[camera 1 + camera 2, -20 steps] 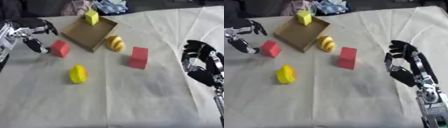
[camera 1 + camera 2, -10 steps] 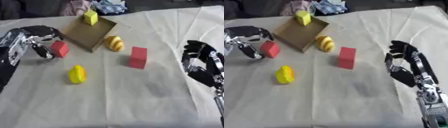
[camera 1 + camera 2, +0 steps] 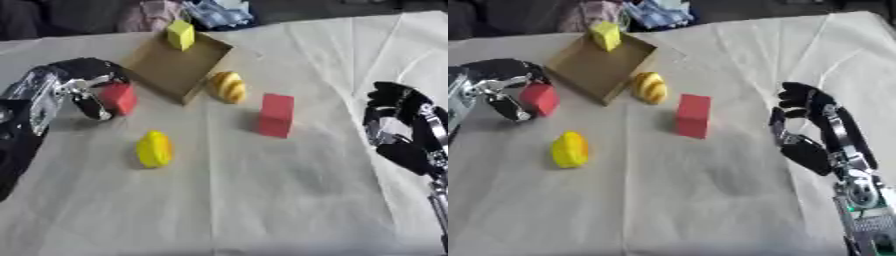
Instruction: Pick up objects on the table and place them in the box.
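1. The right hand [image 3: 815,135] hangs idle at the near right, fingers loosely curled, holding nothing.
2. A yellow lemon [image 3: 155,148] lies near left; a tall red block [image 3: 276,114] stands mid-table.
3. The left hand [image 3: 83,85] curls around the small red cube [image 3: 117,98]; it should pinch squarely before lifting.
4. The cardboard box [image 3: 175,67], just beyond, already holds a yellow block [image 3: 181,34].

My left hand [image 3: 83,80] sits at the table's [image 3: 262,210] left edge, a block [image 3: 118,97] against its fingers; the box [image 3: 175,65] lies behind, a cube [image 3: 181,34] in its far corner; my right hand [image 3: 807,130] rests far right.
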